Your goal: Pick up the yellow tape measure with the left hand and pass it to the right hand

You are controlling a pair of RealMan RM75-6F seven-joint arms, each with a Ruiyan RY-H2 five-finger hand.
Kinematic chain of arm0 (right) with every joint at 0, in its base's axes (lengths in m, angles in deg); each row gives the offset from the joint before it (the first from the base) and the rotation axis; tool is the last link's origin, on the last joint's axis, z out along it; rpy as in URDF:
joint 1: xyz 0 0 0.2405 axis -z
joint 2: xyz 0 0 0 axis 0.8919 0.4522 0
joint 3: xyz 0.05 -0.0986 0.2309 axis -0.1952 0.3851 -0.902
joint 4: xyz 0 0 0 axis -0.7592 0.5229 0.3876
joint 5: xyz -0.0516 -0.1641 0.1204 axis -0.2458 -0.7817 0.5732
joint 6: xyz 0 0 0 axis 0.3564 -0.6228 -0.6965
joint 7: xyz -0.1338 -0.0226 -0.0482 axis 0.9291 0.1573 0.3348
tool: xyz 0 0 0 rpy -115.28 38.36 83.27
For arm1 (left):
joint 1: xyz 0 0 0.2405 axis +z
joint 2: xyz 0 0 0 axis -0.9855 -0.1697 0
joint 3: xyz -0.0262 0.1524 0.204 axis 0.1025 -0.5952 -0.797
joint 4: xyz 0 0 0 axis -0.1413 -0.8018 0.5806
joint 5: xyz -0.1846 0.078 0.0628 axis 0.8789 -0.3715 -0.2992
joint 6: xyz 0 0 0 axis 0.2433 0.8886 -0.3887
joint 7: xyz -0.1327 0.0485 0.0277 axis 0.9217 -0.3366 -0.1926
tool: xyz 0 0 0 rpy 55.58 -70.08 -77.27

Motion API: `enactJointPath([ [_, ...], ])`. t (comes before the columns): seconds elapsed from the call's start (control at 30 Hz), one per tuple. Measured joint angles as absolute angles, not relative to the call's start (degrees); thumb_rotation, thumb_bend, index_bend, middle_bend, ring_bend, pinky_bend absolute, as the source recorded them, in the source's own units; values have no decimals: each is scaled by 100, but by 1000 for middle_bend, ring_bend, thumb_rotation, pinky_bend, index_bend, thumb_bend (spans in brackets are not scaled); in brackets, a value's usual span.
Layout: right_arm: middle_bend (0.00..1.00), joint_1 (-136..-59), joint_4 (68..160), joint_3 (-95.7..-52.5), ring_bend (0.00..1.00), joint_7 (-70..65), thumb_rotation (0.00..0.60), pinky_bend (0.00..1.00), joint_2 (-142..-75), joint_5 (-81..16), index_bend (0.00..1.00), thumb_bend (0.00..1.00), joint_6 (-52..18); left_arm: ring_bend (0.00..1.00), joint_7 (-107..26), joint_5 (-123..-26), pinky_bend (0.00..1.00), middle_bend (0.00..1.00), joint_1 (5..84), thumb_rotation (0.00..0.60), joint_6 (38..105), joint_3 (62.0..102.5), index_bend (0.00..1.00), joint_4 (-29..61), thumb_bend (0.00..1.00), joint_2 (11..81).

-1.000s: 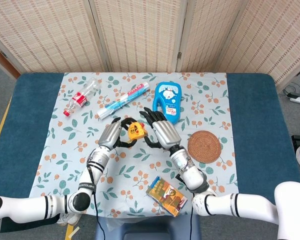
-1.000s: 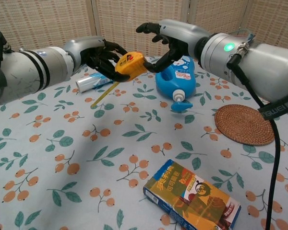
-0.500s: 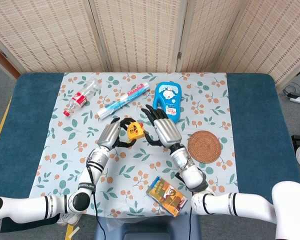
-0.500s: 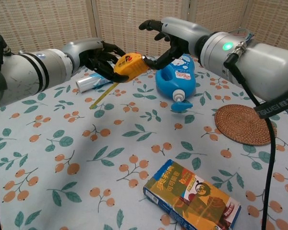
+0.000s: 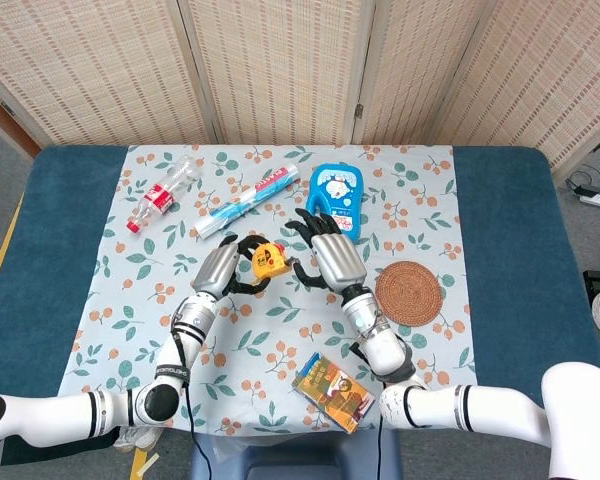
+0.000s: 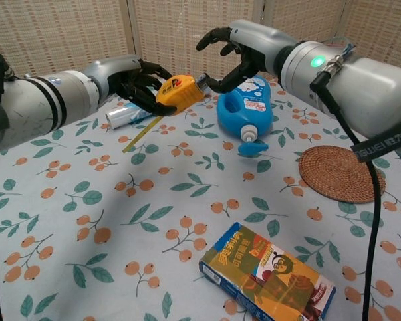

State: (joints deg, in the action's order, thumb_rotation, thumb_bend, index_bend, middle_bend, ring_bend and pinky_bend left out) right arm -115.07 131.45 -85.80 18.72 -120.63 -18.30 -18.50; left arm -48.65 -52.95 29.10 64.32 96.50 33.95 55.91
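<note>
1. Left hand [image 6: 137, 81] grips the yellow tape measure [image 6: 175, 91] up off the table, dark fingers wrapped round its back end; head view puts it near the cloth's centre.
2. Tape measure: one only, chunky rounded yellow plastic case w/ a red-black label on top. Long axis lies roughly level, running 9-to-3 in chest view, free end aimed at 3 toward the other hand. A thin yellow blade trails down from it toward 7.
3. Right hand [image 6: 235, 52] sits just at 3 o'clock of the case, fingers spread and curled, holding nothing; its thumb tip touches the tape measure's silver metal end.
4. Tablecloth [image 5: 230, 330]: one, pale fabric w/ orange fruit and green leaf print, over a blue table [image 5: 510, 250].
5. Blue bottle [image 6: 245, 107]: one, glossy plastic, lying flat at 5 of the right hand.
6. Woven coaster [image 6: 341, 173]: one, round, brown, coarse weave, at 3 of centre.
7. Box [image 6: 267, 279]: one, flat printed carton at 6.
8. Clear bottle [image 5: 163, 194]: one, lying at 10; one long tube [image 5: 250, 199] beside it.
</note>
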Motion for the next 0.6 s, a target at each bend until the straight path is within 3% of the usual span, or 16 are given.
enactJointPath([
  [0.6, 231, -11565, 13135, -8679, 204, 1917, 600, 0, -12151, -1694, 575, 490, -1741, 382, -4794, -5303, 94, 505, 2905, 600, 6363, 9681, 517, 3287, 390, 5631],
])
